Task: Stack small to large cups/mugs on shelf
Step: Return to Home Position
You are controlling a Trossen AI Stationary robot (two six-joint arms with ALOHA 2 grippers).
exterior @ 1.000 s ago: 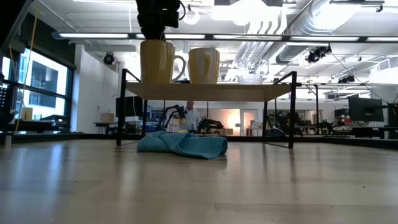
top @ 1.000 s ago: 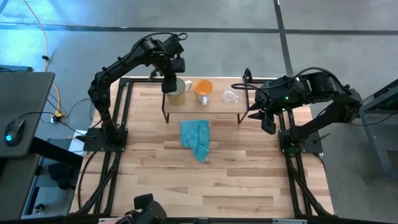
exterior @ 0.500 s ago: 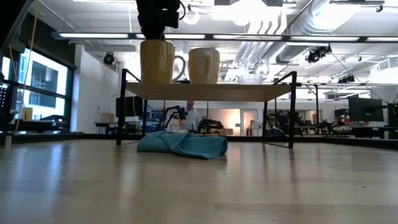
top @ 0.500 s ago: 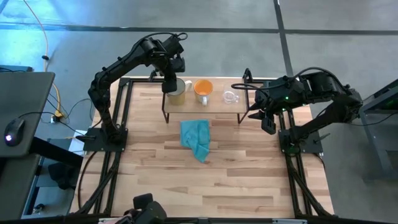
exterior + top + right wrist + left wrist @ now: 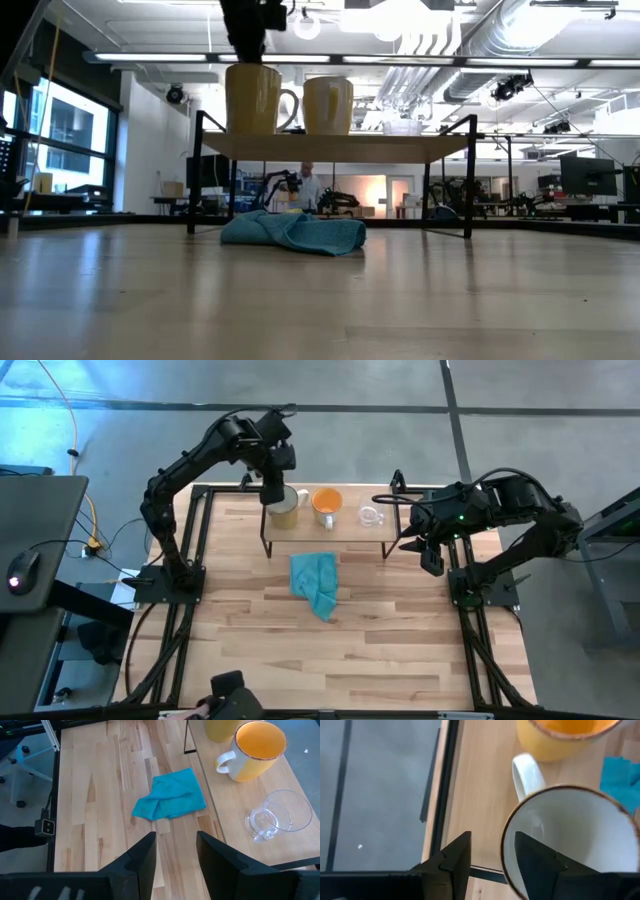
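Three vessels stand in a row on the wooden shelf (image 5: 345,532): a cream mug (image 5: 285,507) at its left end, an orange mug (image 5: 327,502) in the middle and a clear glass cup (image 5: 371,515) toward the right. My left gripper (image 5: 492,865) hangs open just above the cream mug (image 5: 570,845). One finger is over the mug's inside and one outside its rim, on the side toward the shelf's far edge. My right gripper (image 5: 175,855) waits open, raised, beyond the shelf's right end.
A crumpled teal cloth (image 5: 316,582) lies on the tabletop in front of the shelf, partly under its near edge. The shelf stands on thin black legs (image 5: 468,180) at the table's far side. Bare wood stretches from the cloth to the near edge.
My left gripper has risen slightly from the cream mug, which stays upright on the shelf's left end.
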